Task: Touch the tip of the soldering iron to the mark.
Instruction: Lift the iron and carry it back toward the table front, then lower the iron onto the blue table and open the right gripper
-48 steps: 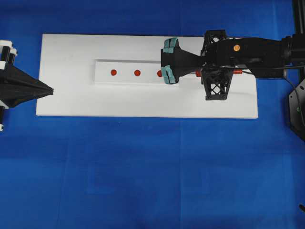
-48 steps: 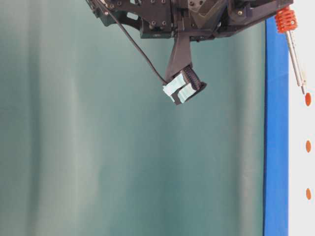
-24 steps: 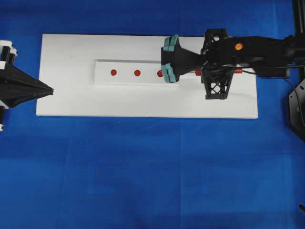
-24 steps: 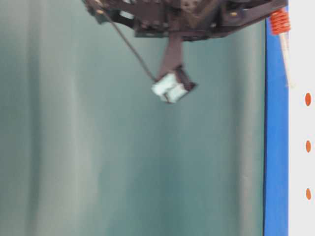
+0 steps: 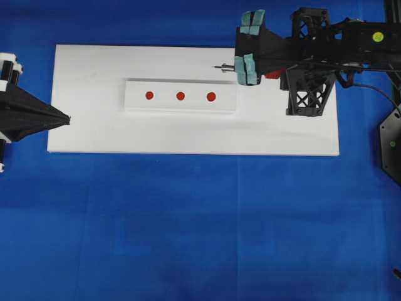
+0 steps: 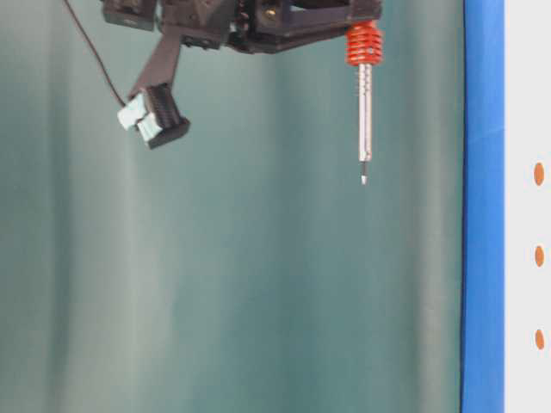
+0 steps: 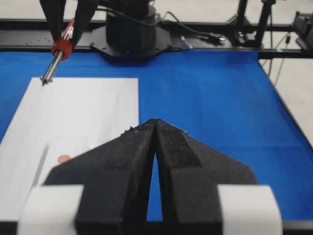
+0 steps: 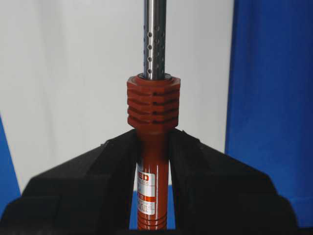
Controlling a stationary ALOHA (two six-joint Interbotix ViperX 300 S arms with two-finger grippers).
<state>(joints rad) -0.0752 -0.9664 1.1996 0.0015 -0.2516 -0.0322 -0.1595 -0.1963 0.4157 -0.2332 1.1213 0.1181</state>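
Above the white board (image 5: 188, 135) — soldering iron (image 8: 153, 147) pinched by right fingers (image 8: 88, 191), tip (image 5: 217, 68) pointing left

This is a robotics lab bench, not a home or shop. A table (image 5: 188, 238) draped in plain blue cloth carries only a white board (image 5: 88, 125) with a raised strip (image 5: 135, 103) bearing three red dots (image 5: 180, 96), a test fixture laid out between two arms. The left wrist view shows a black arm base (image 7: 129, 34) on a black frame rail (image 7: 205, 39), with loose cables (image 7: 195, 34) and stands (image 7: 264, 14) behind it, while a plain teal curtain (image 6: 258, 284) backs the table-level view.
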